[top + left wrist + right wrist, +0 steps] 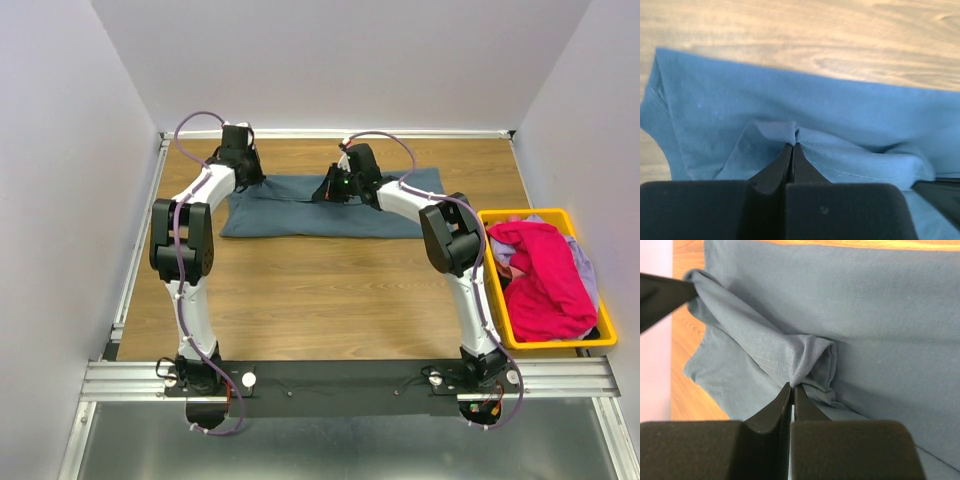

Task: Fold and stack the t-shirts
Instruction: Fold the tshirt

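The slate blue-grey t-shirt lies flattened in a long band at twelve o'clock on the wooden table. My left pincer is clenched on a raised tuck of it toward eleven. My right pincer nips a stitched hem fold near the middle, though I can't quite tell how deep that bite goes. The cloth is thin matte jersey, light and limp, so it will sag and slide. I judge hems and corners the best hold, both sides together. A magenta t-shirt is heaped in the yellow plastic bin at four o'clock.
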`<state>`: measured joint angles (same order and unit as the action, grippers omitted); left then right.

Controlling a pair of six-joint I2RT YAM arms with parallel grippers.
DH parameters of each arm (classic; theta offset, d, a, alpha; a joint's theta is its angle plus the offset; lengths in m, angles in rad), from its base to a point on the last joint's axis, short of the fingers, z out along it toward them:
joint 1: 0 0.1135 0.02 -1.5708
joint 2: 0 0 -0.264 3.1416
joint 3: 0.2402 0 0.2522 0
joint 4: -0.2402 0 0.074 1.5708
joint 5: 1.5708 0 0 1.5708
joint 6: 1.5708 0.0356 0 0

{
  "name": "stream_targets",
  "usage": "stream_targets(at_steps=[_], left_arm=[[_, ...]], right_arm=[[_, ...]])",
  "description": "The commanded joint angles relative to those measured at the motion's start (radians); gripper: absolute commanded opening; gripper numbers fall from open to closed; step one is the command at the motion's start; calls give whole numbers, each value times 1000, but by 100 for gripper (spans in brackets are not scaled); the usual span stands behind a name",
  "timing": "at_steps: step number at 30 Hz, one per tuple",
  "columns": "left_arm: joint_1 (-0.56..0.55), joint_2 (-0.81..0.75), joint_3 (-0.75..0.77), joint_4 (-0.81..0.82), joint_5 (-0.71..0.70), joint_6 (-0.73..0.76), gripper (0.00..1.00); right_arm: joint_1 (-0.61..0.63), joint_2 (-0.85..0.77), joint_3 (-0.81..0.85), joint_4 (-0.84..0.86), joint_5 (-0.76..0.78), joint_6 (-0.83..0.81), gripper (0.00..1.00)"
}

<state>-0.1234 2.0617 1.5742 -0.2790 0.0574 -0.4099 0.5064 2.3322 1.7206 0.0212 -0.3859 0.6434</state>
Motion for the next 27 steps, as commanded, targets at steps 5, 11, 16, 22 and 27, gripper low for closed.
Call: stream_targets(at_steps=[5,11,16,22,27], left_arm=[[7,44,115,-130,13,65,2],[13,83,124,-123,-7,74,47],[24,54,127,-101,-31,59,77],[27,-135,-25,-60,-99,8,84],[36,-348,-276,-3,-116,-47,69]], right_arm=[[-2,-19,1,-7,-41,45,10],[0,4,-3,-9,-47,50,23],[-2,-20,0,-18,2,12,51],[-29,-131,-68,-78,74,-76,65],[-155,-307,-295,-76,42,-79,64]])
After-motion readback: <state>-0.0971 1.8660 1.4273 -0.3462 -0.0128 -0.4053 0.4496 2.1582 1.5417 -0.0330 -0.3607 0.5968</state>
